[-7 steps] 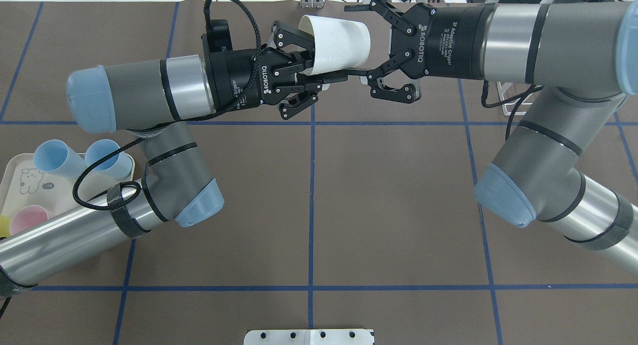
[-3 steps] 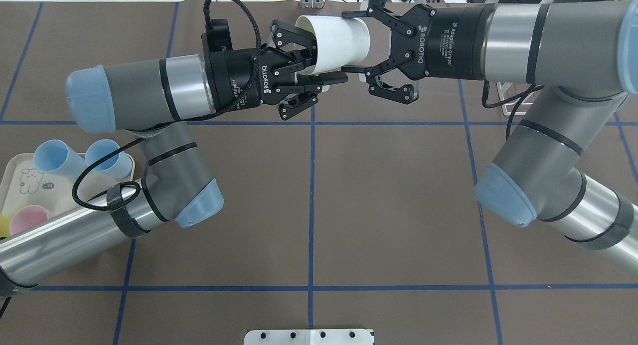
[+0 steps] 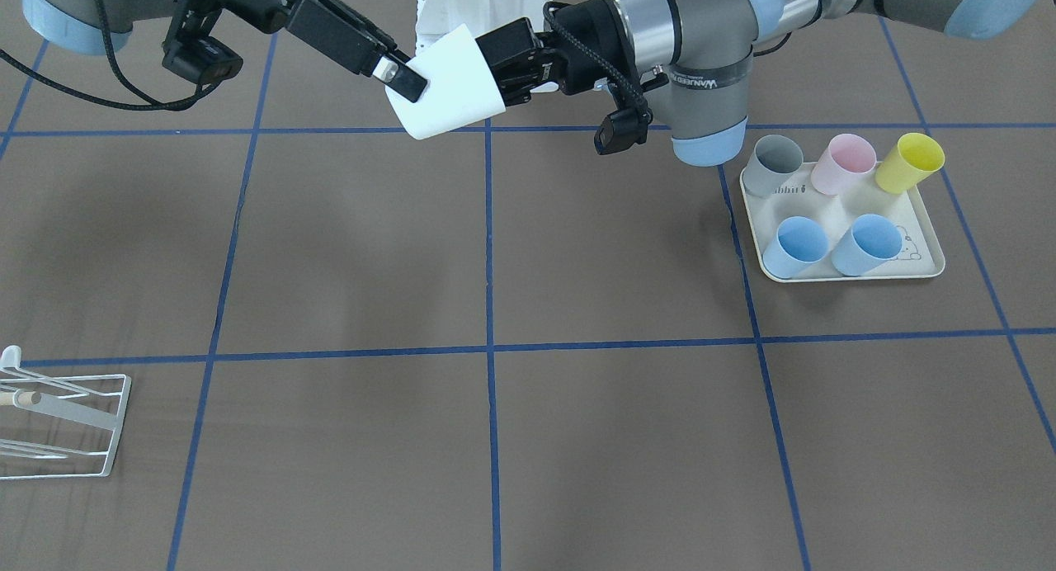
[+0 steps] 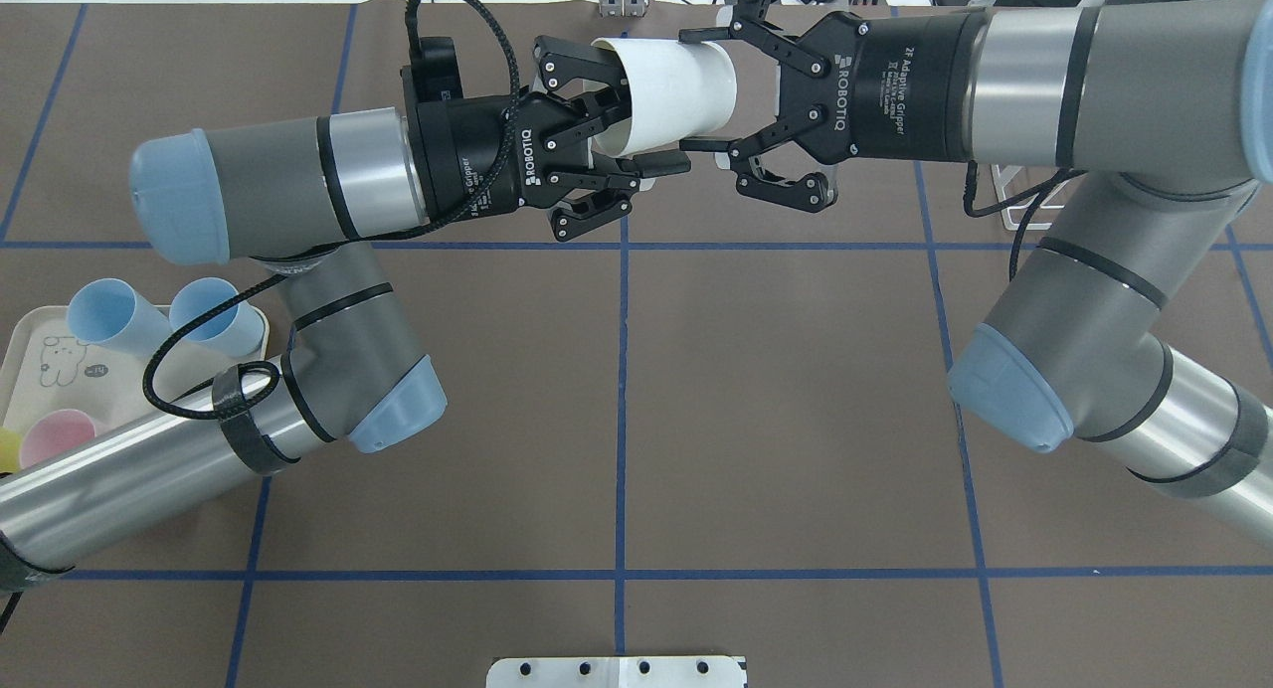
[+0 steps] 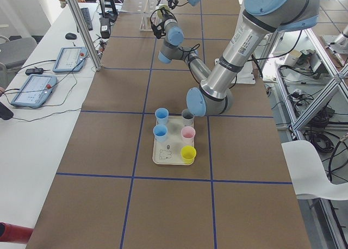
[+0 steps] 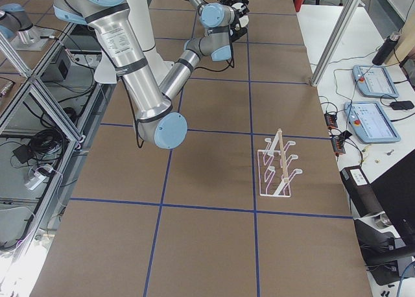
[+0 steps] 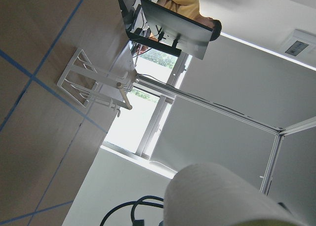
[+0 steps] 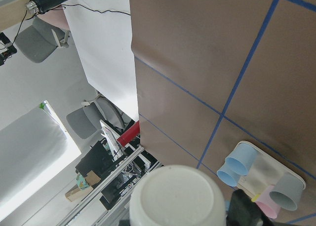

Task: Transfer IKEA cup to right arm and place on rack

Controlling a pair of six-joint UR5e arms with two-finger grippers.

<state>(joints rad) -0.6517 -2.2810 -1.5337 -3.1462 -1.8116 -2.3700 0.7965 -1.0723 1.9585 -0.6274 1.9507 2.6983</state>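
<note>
White plastic cup (image 3: 450, 84), mid-air: black left gripper (image 4: 636, 131) is letting go of its rim; black right gripper (image 4: 691, 89), jaws closed on its base. Handover step, apparently. Next: right draws the cup away.

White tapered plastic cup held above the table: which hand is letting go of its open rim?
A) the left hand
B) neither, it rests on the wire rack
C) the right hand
A: the left hand is letting go of the wall of the white tapered plastic cup at its mouth, with one finger inside. The right hand has its fingers to either side of the closed base end.
</note>
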